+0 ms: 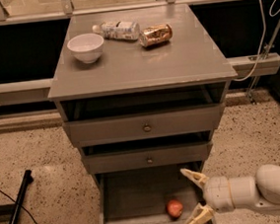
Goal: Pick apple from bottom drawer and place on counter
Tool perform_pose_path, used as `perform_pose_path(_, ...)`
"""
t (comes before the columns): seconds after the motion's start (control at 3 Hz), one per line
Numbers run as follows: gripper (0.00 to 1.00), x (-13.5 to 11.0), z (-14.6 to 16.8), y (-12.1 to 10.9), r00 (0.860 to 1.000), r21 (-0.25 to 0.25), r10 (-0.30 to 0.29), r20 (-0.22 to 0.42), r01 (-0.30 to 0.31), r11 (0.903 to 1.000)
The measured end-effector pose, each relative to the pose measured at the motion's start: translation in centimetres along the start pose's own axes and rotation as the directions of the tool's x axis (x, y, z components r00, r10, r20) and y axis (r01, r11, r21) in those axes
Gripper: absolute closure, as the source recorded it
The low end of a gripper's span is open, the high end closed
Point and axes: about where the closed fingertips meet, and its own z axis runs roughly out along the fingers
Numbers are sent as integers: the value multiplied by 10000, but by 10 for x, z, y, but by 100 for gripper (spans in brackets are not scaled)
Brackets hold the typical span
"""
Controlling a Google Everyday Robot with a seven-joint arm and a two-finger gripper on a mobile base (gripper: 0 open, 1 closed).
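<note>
Robot hand [185,199], spread wide and empty, hovers over bottom drawer [133,199] just beside apple [175,208], seemingly poised to grasp it.

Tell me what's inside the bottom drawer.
In the bottom drawer, one apple lies on the grey floor, near the front. The gripper, open, sits just right of it. The drawer's rear is hidden under the drawer above, its right side behind the gripper.

The gripper [196,196], spread wide, hangs over the drawer's [133,199] right side, just beside the apple [175,208]; the gap between them is free. Bowl [86,47], bottle [118,30] and can [155,34] fill the table's [141,69] back; its front lies bare.
</note>
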Motion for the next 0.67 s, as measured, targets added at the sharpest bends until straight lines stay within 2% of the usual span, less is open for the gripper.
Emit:
perform_pose_path(0.33,0,24,-9,-21,9973,1019,72,-731,3,9948)
perform_pose_path(0.67,0,113,-8,-65,9870,2138,-167,-1596,511,9755)
